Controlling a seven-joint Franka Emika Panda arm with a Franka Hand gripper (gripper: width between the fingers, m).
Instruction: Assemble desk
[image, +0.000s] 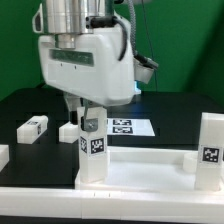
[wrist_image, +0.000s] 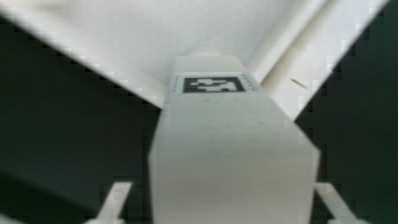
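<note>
Desk tabletop (image: 150, 172) lies rim-up at front of black worktop (image: 25, 108). Step in hand: seating leg (image: 92, 148) upright in tabletop's corner socket at exterior view's left. Second leg (image: 211, 150) stands at opposite corner. Claw (image: 88, 115) pinches leg's top, apparently; contact is blurred in wrist view. Next move calls for vertical press or twist, leg held plumb, then release. Loose legs (image: 32, 126) lie on worktop beyond. No brand or readable writing, only black-and-white marker tag (wrist_image: 214, 84) on leg.

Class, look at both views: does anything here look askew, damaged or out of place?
Nothing stands out. The leg at the gripper stands upright on a corner of the tabletop, a second leg stands upright too, and the loose legs lie flat.
</note>
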